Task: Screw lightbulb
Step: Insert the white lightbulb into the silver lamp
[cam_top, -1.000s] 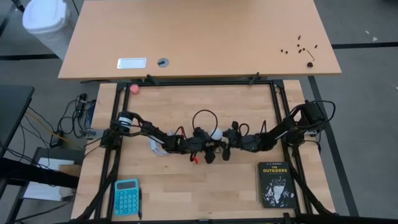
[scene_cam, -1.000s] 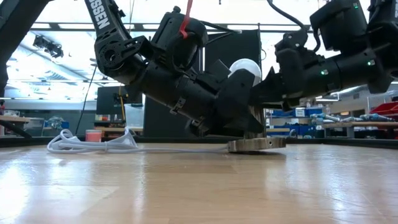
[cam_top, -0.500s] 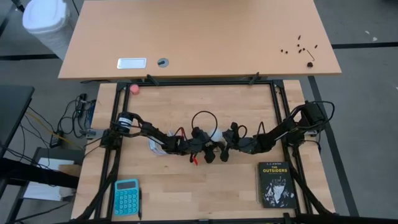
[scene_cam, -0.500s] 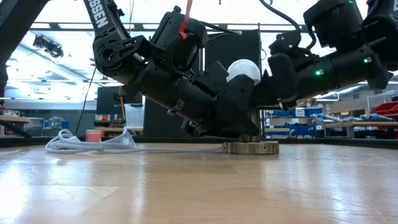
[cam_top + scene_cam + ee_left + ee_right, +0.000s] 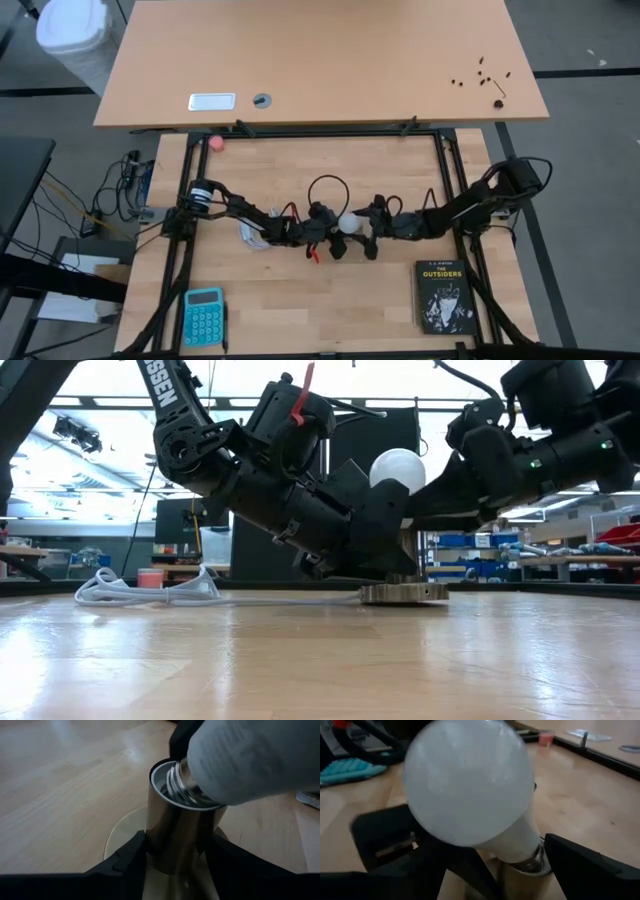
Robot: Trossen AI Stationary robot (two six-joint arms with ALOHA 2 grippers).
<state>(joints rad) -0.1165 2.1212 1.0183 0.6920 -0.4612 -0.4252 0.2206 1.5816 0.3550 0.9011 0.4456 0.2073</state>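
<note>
Left gripper [image 5: 175, 857] clamps socket [image 5: 175, 835] steady against twisting. Lightbulb [image 5: 470, 790] sits tilted in socket, threads partly in. Right gripper [image 5: 520, 865] spread wide beside lightbulb, holding nothing, likely re-gripping.

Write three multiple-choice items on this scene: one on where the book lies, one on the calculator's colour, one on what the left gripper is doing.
1. Where on the table does the book lie?
A. In the corner near the right arm's base
B. Beside the pink ball
C. Under the lightbulb

2. What colour is the calculator?
A. Red
B. Teal
C. Black

3. What is the left gripper doing?
A. Hanging open above the table
B. Clamping the metal socket
C. Holding the calculator

Answers:
1. A: the high view shows the dark book at the table's near right corner, by the right arm.
2. B: it shows teal at the near left corner.
3. B: the left wrist view shows both fingers pressed on the sides of the socket, with the lightbulb leaning in its mouth.
</note>
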